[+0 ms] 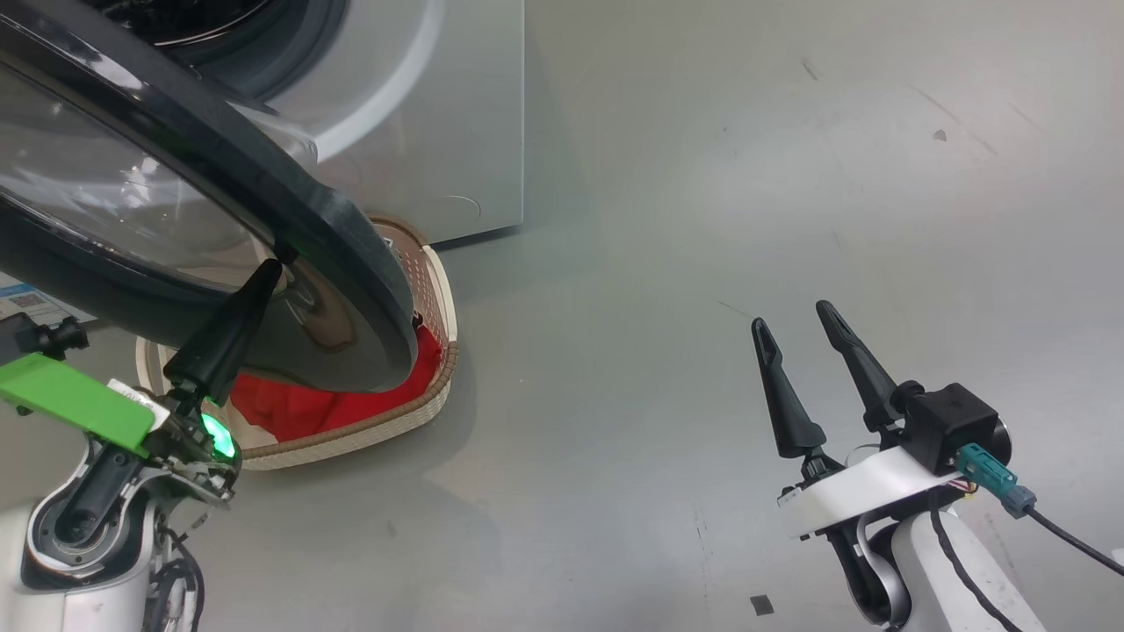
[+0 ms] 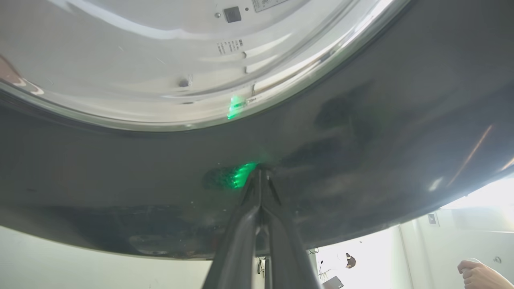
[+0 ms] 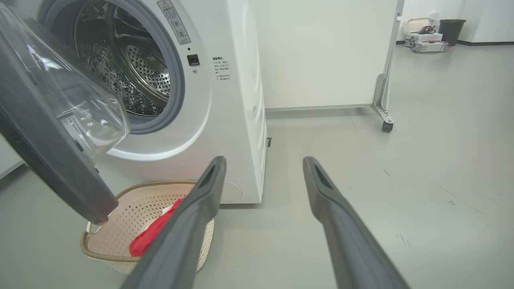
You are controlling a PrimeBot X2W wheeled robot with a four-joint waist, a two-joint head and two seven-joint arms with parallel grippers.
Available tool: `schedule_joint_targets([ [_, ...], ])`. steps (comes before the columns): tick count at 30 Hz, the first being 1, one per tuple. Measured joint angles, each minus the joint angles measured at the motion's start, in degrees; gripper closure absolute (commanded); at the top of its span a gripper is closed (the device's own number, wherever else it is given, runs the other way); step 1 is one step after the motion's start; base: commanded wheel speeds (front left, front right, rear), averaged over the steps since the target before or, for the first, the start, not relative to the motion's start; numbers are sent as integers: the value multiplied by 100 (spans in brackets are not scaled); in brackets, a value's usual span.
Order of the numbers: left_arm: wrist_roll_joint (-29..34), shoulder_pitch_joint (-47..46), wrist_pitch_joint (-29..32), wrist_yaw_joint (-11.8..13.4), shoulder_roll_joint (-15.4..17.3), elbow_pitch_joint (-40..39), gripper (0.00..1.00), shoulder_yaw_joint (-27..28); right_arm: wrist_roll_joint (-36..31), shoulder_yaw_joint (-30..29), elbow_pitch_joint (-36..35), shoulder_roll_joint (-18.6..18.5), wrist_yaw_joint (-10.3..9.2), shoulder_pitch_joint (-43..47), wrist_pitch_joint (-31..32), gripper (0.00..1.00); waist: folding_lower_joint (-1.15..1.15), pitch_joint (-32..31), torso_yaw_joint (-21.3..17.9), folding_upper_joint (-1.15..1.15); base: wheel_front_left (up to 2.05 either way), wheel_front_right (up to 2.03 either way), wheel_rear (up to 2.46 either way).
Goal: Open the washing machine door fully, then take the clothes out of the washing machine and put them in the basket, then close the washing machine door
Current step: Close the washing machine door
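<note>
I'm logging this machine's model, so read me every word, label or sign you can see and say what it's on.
Nothing reads clearly.
Warning sticker on the washing machine front, beside the drum opening: a triangle sign, wording too small.
Printed lines beside it: too small.
Blue label at the head view's left edge: blurred.

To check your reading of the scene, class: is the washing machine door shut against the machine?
No, the washing machine door stands swung away from the washing machine, leaving its steel drum exposed.
</note>
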Motion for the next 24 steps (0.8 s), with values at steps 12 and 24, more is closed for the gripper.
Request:
schedule_joint_targets([
  [12, 35, -549, -201, 0, -141, 443, 100, 68, 9, -41, 25, 25, 0, 1, -1, 0, 0, -36, -38, 0, 0, 0, 0],
  [24, 40, -707, -319, 0, -158, 613, 100, 162, 9, -22, 24, 64, 2, -30, -1, 0, 0, 14, -75, 0, 0, 0, 0],
])
